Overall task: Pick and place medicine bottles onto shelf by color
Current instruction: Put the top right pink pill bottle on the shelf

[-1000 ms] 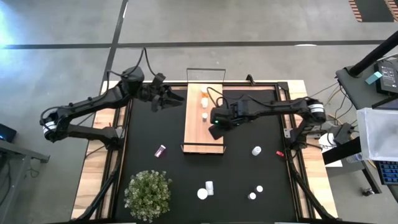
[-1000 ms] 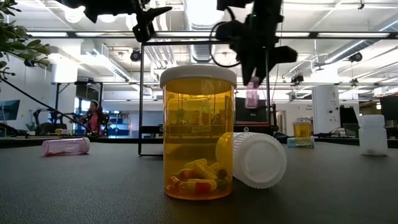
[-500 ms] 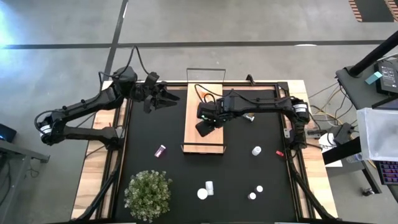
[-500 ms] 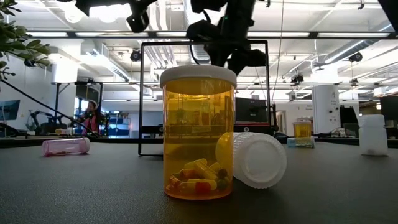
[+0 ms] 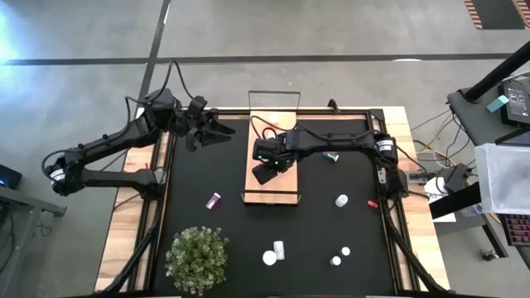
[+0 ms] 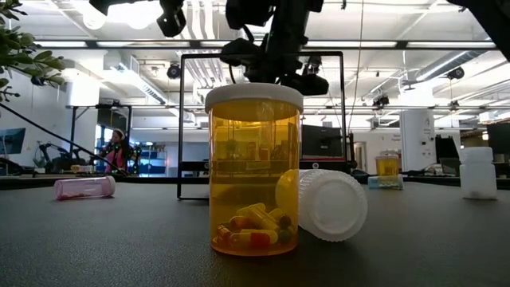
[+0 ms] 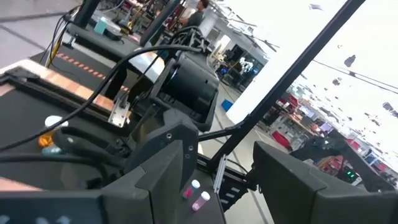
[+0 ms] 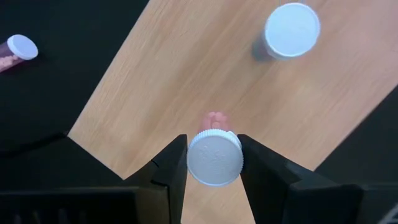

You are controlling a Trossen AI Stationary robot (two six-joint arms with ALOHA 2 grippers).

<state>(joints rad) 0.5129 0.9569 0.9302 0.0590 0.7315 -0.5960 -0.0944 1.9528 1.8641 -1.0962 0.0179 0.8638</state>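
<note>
Progress since a second ago: right claw [image 5: 265, 163], clenched on a pink bottle [image 8: 214, 157] by its white cap, now hangs over the left half of the shelf [image 5: 286, 184], where earlier hung near the shelf's right edge, above the wood. Carries the bottle upright, above the wood, not yet set down. In the right wrist view, sees bare board beneath the bottle and a white bottle [image 8: 291, 30] standing farther along. Looks like the placing step, close to release. Left claw [image 5: 217, 131] waits above the mat left of the shelf, half-open and empty, pulled slightly back from its earlier spot. Leaves another pink bottle [image 5: 214, 200] lying on the mat, unmoved, and more bottles [image 5: 274, 252] at the near edge of the table.
</note>
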